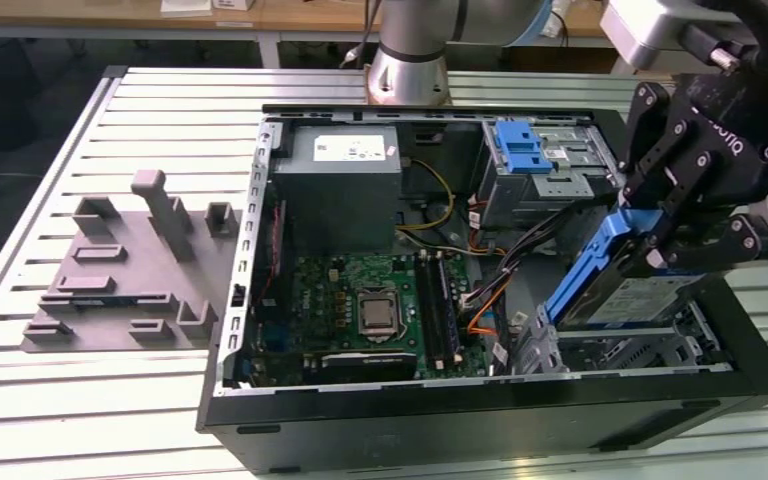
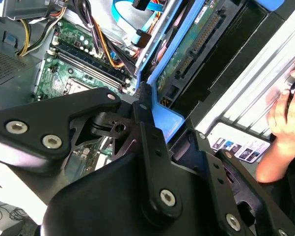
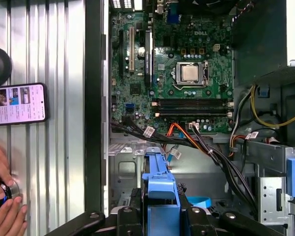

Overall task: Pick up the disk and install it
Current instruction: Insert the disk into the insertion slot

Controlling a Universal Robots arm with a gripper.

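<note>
A table (image 1: 51,400) of ribbed silver metal is being shown in the exterior view, and its slats (image 3: 64,59) are being seen running lengthwise in the first wrist view. It is being lit brightly and evenly, with pale glare being thrown back from the ribs. Beyond its far edge a dark floor (image 1: 24,110) is being seen, and a light wooden bench (image 1: 291,20) on white legs is being cut off by the frame's upper edge.

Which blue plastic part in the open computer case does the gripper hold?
The blue bracket framing the flat silver disk, tilted steeply in the gripper; the other, a blue latch, sits on the perforated silver cage, untouched.
</note>
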